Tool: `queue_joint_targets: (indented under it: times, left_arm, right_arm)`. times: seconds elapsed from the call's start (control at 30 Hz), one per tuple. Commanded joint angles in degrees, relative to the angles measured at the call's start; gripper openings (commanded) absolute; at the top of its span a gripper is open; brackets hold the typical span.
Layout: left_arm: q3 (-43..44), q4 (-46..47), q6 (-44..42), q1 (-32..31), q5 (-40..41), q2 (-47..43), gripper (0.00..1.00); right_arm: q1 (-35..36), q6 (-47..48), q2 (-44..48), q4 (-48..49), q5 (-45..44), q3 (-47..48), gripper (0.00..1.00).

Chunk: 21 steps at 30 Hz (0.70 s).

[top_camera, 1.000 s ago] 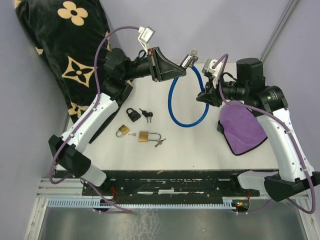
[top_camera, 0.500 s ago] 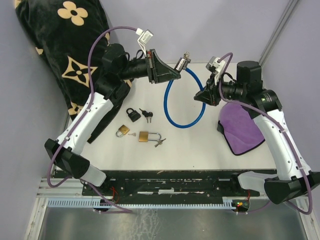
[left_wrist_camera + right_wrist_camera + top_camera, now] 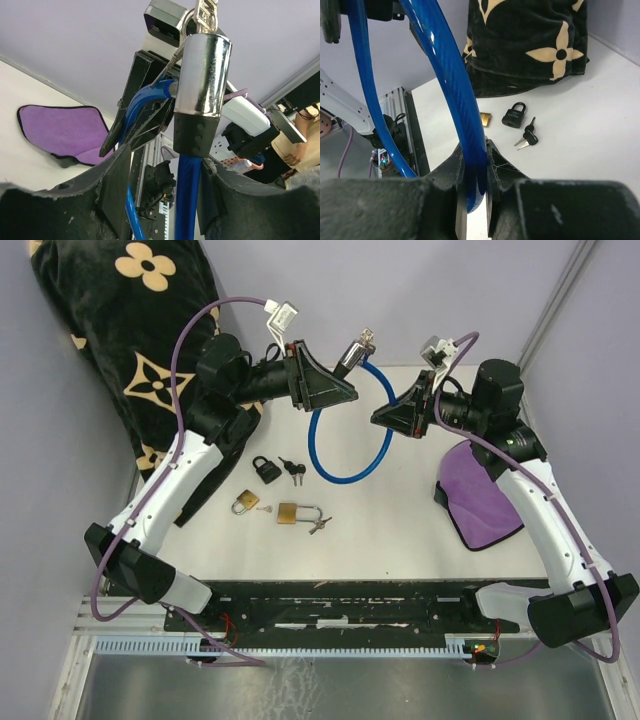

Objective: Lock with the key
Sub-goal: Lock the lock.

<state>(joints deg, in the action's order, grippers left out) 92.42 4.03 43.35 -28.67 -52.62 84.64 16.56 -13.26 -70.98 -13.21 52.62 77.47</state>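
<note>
A blue cable lock (image 3: 312, 445) hangs in a loop above the table between both arms. Its chrome cylinder (image 3: 352, 350) points up and back, with the key (image 3: 366, 336) stuck in its end. My left gripper (image 3: 345, 390) is open; in the left wrist view the cable (image 3: 187, 195) runs between its fingers just below the cylinder (image 3: 202, 75), close to the right finger with a gap to the left pad (image 3: 115, 185). My right gripper (image 3: 385, 418) is shut on the cable's other side (image 3: 447, 65), pinching it between both pads.
On the table lie a black padlock (image 3: 265, 469) with keys (image 3: 293, 470), a small brass padlock (image 3: 245, 503), and a larger brass padlock (image 3: 293, 513) with keys (image 3: 320, 525). A purple cloth (image 3: 485, 490) lies at the right. A black flower-patterned bag (image 3: 130, 330) fills the back left.
Both arms have carried the cable lock to the left. The left gripper's jaws have spread apart from the cable; the right gripper keeps its grip.
</note>
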Motion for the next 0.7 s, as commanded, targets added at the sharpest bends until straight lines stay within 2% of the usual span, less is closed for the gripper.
queue_joint_targets:
  times: [0.0, 0.1, 0.23, 0.37, 0.5, 0.6, 0.67]
  left_arm:
    - [0.4, 2.04, 1.97, 0.01, 0.53, -1.58, 0.61]
    - [0.08, 1.41, -0.13, 0.02, 2.19, -3.1, 0.73]
    - [-2.12, 0.0, -6.76, 0.08, 6.37, -6.96, 0.84]
    - [-5.4, -4.58, -14.99, 0.05, 17.4, -12.9, 0.94]
    - [-10.99, -1.92, -18.54, 0.01, 27.36, -20.61, 0.96]
    - [-15.58, 2.28, -17.67, -0.21, 31.6, -26.12, 0.97]
    - [-17.82, 4.28, -16.45, -2.47, 34.55, -28.48, 0.95]
  right_arm:
    - [0.58, -2.48, 1.14, 8.51, 2.76, -0.27, 0.02]
    - [0.58, -3.99, 1.09, 9.73, 2.76, -0.46, 0.02]
    - [0.58, -7.44, 0.76, 12.73, 2.19, -0.99, 0.02]
    - [0.42, -11.34, 0.43, 15.8, -0.16, -1.91, 0.02]
    - [0.45, -13.88, -0.25, 17.37, -3.54, -2.42, 0.02]
    - [0.48, -13.61, -0.27, 16.61, -7.47, -2.63, 0.01]
    - [0.49, -13.43, -0.5, 15.75, -10.09, -2.39, 0.02]
